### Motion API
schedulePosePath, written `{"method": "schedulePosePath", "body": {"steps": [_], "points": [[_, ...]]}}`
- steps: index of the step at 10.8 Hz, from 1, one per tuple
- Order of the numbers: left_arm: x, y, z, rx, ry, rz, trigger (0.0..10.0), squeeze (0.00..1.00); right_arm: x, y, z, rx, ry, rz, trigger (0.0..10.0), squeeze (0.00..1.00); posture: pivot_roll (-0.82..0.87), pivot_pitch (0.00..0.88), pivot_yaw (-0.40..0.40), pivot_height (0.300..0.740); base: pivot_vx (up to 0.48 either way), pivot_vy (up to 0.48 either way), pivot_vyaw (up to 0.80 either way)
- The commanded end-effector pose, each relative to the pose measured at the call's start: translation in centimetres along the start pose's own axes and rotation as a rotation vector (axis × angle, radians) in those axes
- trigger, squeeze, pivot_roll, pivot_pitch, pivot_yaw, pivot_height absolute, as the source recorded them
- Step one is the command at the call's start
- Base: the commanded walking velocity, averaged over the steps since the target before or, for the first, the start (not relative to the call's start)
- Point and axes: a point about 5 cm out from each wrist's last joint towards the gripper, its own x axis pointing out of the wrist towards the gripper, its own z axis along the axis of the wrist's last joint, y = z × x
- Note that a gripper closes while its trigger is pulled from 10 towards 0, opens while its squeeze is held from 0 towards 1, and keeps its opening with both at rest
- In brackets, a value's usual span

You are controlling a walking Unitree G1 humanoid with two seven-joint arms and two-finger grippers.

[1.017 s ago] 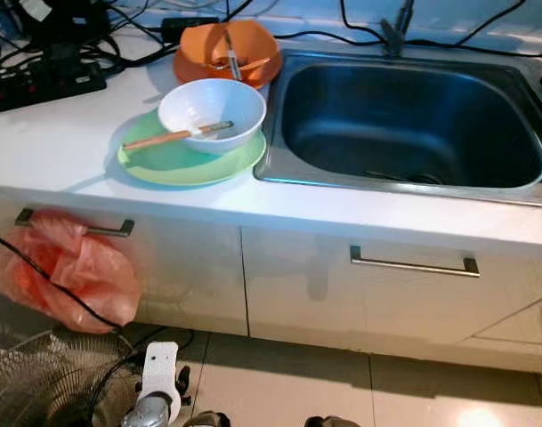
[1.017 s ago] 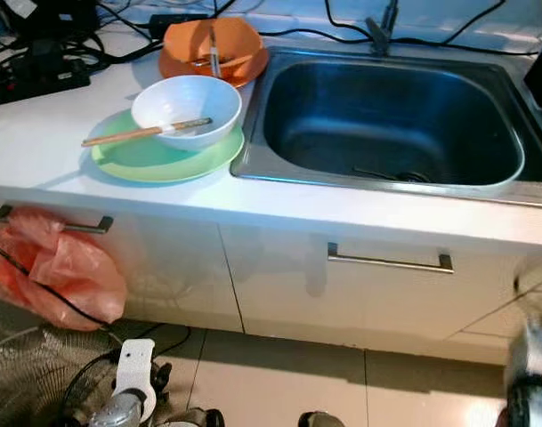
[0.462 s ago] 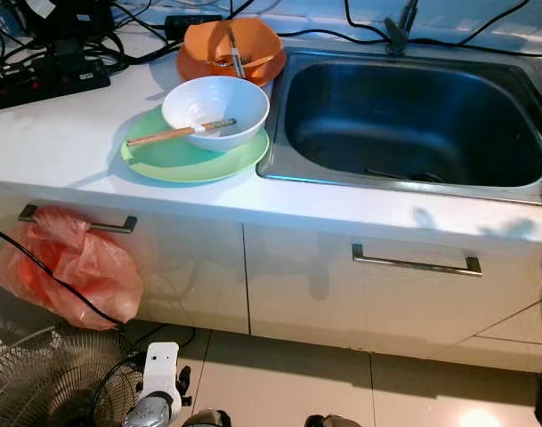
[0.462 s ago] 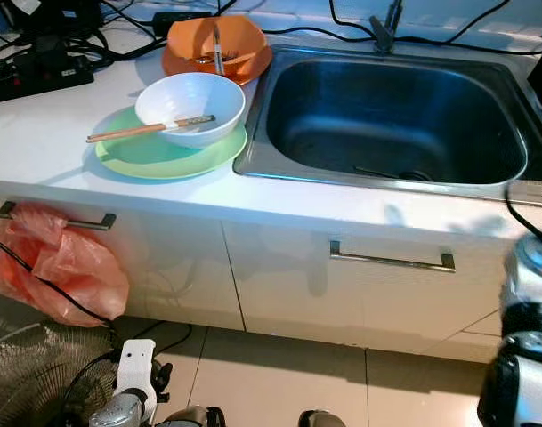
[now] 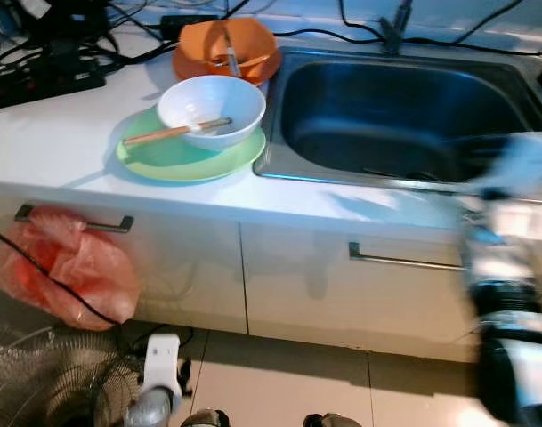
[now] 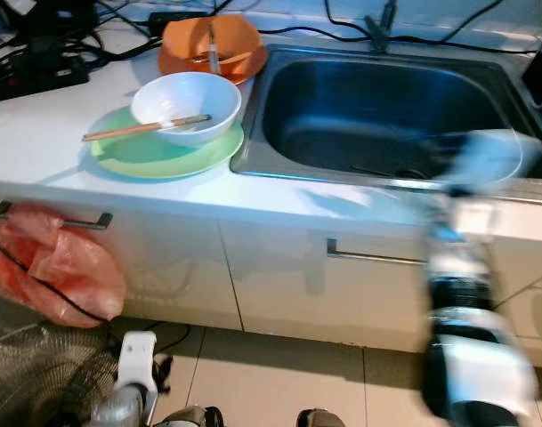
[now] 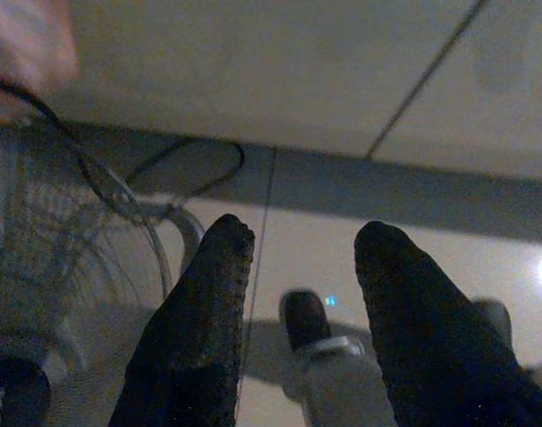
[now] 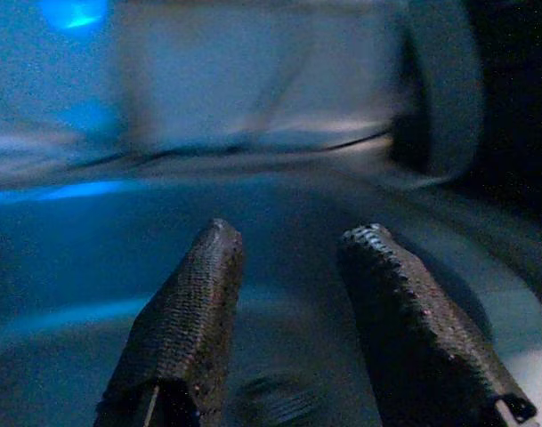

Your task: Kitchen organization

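A white bowl [image 5: 211,108] sits on a green plate [image 5: 164,160] on the white counter, with wooden chopsticks [image 5: 168,134] resting across it. Behind it an orange bowl [image 5: 224,49] holds utensils. The steel sink [image 5: 404,116] lies to the right, its basin bare but for the drain. My right arm [image 6: 462,294] is a blur in front of the cabinet, reaching up to the sink's front rim. My right gripper [image 8: 293,236] is open over the dark basin, holding nothing. My left gripper [image 7: 306,231] hangs open well above the floor.
A power strip and tangled cables [image 5: 48,76] crowd the counter's back left. A pink plastic bag [image 5: 61,271] hangs from the left drawer handle [image 5: 75,220]. A fan [image 5: 48,382] stands on the floor below it. A faucet base [image 5: 393,34] stands behind the sink.
My right arm has swung up from the lower right edge to the sink's front rim, blurred by the motion. The dishes and the left arm have stayed put.
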Motion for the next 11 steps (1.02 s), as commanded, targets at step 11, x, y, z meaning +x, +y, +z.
{"method": "schedulePosePath", "body": {"steps": [11], "points": [[-4.6,3.6,10.1,0.13,-0.757,0.259,10.0,0.0,-1.5,3.5,-2.8,0.082,0.157,0.248,10.0,0.0,0.13,0.137,-0.045,0.74,0.0,0.0,0.0]]}}
